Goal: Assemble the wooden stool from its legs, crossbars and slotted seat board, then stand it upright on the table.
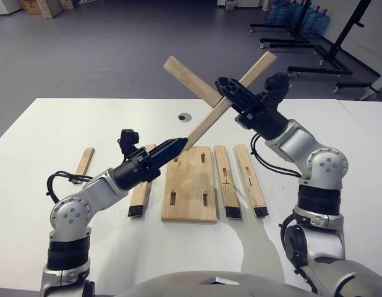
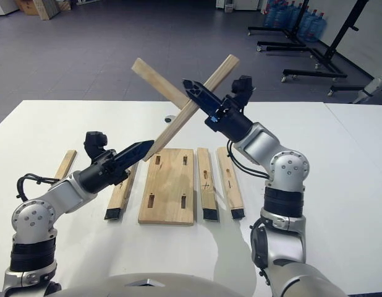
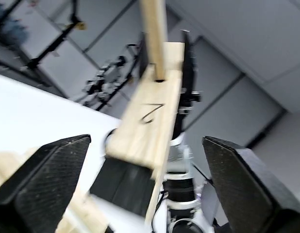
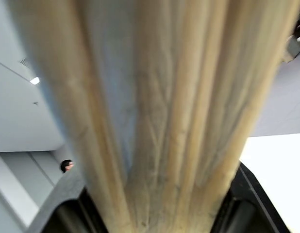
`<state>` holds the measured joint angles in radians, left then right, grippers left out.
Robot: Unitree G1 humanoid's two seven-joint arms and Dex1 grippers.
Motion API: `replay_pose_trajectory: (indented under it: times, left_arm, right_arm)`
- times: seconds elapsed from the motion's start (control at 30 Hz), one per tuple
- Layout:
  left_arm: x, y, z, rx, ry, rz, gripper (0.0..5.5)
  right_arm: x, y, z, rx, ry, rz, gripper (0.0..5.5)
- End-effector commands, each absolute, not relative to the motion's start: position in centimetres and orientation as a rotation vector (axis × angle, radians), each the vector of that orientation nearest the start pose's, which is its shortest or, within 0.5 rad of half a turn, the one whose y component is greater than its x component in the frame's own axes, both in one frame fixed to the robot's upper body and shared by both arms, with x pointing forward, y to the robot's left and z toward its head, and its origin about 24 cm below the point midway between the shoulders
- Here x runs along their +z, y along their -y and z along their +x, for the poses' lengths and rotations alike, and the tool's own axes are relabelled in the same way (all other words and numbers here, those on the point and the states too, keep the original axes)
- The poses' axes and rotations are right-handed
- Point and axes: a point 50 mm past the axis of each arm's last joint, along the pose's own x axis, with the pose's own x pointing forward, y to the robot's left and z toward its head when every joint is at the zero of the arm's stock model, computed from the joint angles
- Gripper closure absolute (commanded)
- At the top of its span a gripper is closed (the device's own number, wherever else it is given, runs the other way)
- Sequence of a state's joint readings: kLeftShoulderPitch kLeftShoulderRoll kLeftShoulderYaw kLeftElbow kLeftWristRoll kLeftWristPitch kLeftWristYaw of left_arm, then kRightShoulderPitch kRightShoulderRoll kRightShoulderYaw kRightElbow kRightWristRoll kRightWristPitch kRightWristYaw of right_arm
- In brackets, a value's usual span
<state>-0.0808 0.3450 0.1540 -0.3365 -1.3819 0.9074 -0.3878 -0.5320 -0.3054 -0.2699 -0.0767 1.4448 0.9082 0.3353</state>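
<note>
A wooden leg (image 1: pixel 231 93) with a black foot cap is held slanted in the air above the table, and my right gripper (image 1: pixel 223 85) is shut on it near its middle. A crossbar (image 1: pixel 185 77) is stuck through the leg's slot, so the two form a T. My left gripper (image 1: pixel 177 146) is open, with its tips at the leg's lower end. In the left wrist view the capped end (image 3: pixel 128 182) lies between the spread fingers (image 3: pixel 48 179). The slotted seat board (image 1: pixel 190 184) lies flat on the white table (image 1: pixel 49 133).
Two more legs (image 1: pixel 227 180) (image 1: pixel 250 179) lie right of the seat board, and another leg (image 1: pixel 140 197) lies left of it, partly under my left arm. A short crossbar (image 1: pixel 84 162) sits farther left. A small round hole (image 1: pixel 185 116) marks the table behind.
</note>
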Motion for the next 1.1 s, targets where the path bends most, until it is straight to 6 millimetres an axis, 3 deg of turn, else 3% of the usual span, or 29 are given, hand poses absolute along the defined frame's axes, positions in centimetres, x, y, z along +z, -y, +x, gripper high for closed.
replay_pose_trajectory:
  times: [0.03,0.13,0.27,0.37,0.5,0.63,0.77,0.93,1.1]
  left_arm:
    - [9.1,-16.7,23.1,-0.771,-0.373,-0.802,0.82]
    - [9.0,-17.1,23.1,-0.7,-0.389,-0.627,0.82]
    - [10.0,-15.8,22.4,-0.642,-0.395,-0.263,0.82]
    - [11.3,-15.3,22.1,-0.554,-0.365,-0.134,0.82]
    - [12.1,-14.6,22.2,-0.512,-0.353,-0.108,0.82]
    - [11.4,-14.5,22.2,-0.483,-0.377,-0.139,0.82]
    - [10.9,-14.8,22.4,-0.458,-0.384,-0.154,0.82]
    - [10.4,-14.8,22.4,-0.451,-0.391,-0.159,0.82]
    - [9.8,-15.0,22.3,-0.448,-0.406,-0.159,0.82]
  right_arm:
    - [21.3,16.2,29.8,1.055,0.035,0.824,3.44]
    - [21.2,17.1,30.5,1.056,0.024,0.713,3.44]
    - [20.8,18.5,31.5,1.001,0.063,0.555,3.44]
    - [20.5,18.9,31.9,0.986,0.117,0.448,3.44]
    - [20.1,18.7,31.7,1.006,0.214,0.356,3.44]
    - [18.4,17.8,31.4,1.058,0.193,0.215,3.44]
    - [17.1,17.9,31.9,1.062,0.149,0.219,3.44]
    - [16.3,18.4,32.3,1.134,0.054,0.384,3.44]
    - [16.4,18.6,33.2,1.142,0.157,0.365,3.44]
